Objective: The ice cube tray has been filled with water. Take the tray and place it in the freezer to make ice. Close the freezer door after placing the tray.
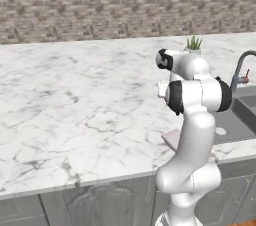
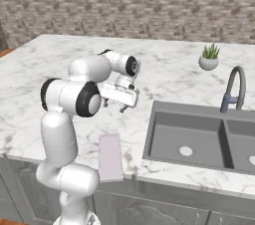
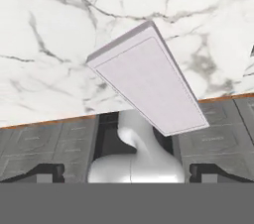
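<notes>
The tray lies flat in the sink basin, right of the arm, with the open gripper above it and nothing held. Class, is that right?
One thing is wrong: the tray lies on the counter at its front edge, left of the sink, not in the basin. The right base view shows it. The rest holds: the gripper is open above it, holding nothing.

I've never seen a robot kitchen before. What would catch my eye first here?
Probably the white robot arm bent over a marble counter, its open gripper hanging above a flat pinkish ice cube tray at the counter's front edge. To the tray's right lie a dark grey sink, a curved faucet and a small potted plant.
</notes>
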Tool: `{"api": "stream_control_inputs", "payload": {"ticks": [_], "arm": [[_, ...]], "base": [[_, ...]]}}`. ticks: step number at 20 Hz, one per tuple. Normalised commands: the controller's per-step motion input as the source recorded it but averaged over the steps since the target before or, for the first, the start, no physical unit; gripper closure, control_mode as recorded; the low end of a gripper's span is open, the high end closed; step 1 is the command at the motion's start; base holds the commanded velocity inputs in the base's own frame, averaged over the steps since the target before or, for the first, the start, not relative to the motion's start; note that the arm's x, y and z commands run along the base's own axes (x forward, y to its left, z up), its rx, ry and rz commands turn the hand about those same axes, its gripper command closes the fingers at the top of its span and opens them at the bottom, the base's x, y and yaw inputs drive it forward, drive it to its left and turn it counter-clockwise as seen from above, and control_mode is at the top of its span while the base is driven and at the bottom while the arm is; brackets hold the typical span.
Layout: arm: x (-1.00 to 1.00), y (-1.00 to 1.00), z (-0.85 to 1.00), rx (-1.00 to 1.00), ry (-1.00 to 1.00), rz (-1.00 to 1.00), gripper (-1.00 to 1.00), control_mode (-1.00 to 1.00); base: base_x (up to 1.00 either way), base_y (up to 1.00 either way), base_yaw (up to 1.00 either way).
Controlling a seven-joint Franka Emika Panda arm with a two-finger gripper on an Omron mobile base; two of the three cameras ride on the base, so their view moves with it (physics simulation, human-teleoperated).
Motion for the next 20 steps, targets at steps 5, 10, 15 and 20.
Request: {"api": "stream_control_inputs", "payload": {"ticks": [5,10,15,20], "arm": [[-0.29,0.02,0.5,0.0,-0.02,-0.14,-1.0,-1.0],[-0.59,0.0,0.12,0.03,0.0,-0.15,-1.0,-1.0],[-0.74,0.0,0.0,0.1,-0.01,-0.09,-1.0,-1.0],[-0.9,0.0,-0.13,0.13,-0.14,-0.01,-1.0,-1.0]], "base": [[0.0,0.0,0.0],[0.0,0.0,0.0],[0.0,0.0,0.0],[0.0,0.0,0.0]]}}
